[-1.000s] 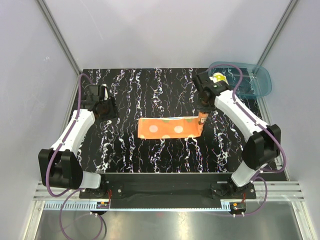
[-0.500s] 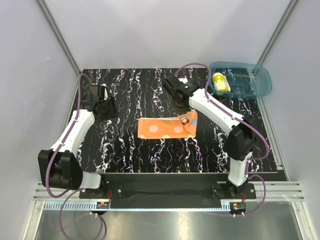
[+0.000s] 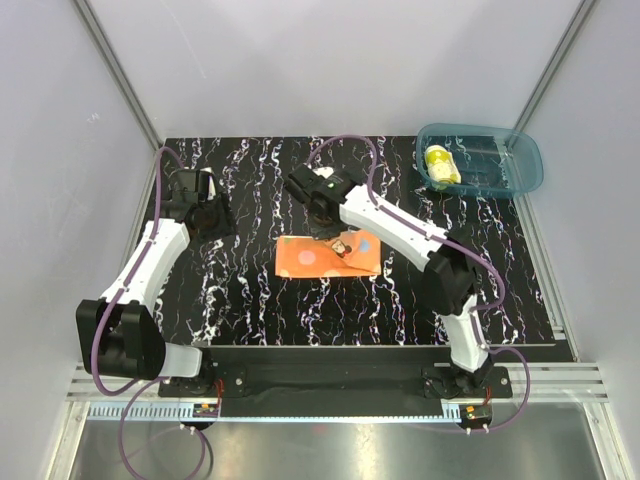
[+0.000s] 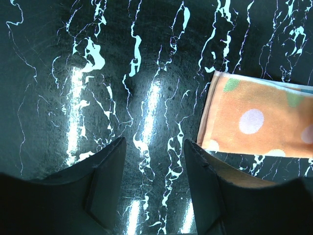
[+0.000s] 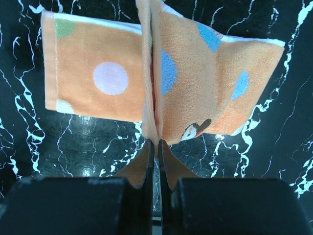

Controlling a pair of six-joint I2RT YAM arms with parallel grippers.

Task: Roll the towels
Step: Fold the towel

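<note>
Orange soft spotted towel (image 5: 93, 81) is clamped in my right pincer (image 5: 155, 143); I should roll it slowly toward nine o'clock, edges even.

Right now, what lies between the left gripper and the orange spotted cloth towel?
Only bare black, white-veined tabletop: the left wrist view shows nothing between the left gripper and the orange spotted towel.
</note>
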